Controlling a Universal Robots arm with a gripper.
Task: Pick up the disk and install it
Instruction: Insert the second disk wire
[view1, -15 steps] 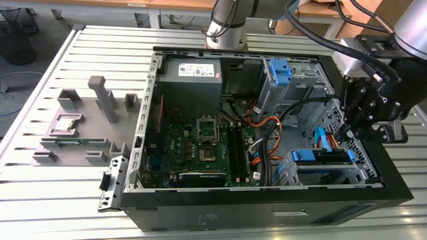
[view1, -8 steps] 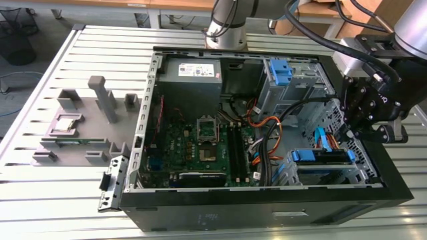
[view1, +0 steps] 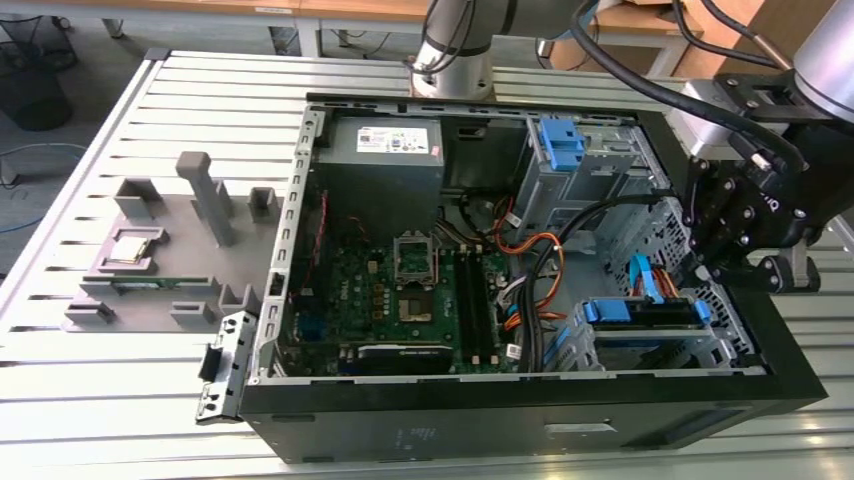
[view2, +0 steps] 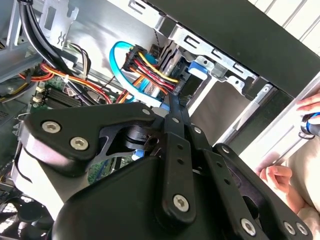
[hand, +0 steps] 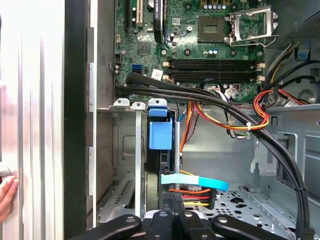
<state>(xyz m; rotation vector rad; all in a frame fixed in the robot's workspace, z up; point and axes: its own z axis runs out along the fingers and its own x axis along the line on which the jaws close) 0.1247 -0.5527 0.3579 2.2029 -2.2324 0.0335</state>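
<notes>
surface: a slatted metal top (view1: 80, 400) that carries everything; it reaches past the case on all sides in the exterior view
computer case: a black tower (view1: 534, 415) lying on its side with the side panel off, so the inside faces up
arm: its base column (view1: 454, 50) stands beyond the far wall of the case; its black wrist end hangs over the case edge at the exterior view's right
fixture: a grey block with upright posts (view1: 200, 215) on the surface just beside the case, at the exterior view's left, with a small square part seated in it
power supply: a grey box with a white sticker (view1: 380, 160) in the far corner of the case
motherboard: a green board (view1: 400, 300) on the case floor, socket latch and memory slots showing; seen also in the first wrist view (hand: 150, 35)
drive cage: a bare metal bay (view1: 727, 335) in the near corner at the exterior view's right
gripper: black, (view1: 763, 272) above the drive cage, close over the disk
jaws: I cannot tell how they stand
disk: seated in the drive cage (view1: 641, 312) between its blue rails; in the first wrist view it stands edge-on in the bay (hand: 161, 135)
cables: a light blue flat lead (hand: 195, 181) and a red, yellow and black bundle run to the disk's end
hand: a person's hand (hand: 6, 197) rests outside the case wall
</notes>
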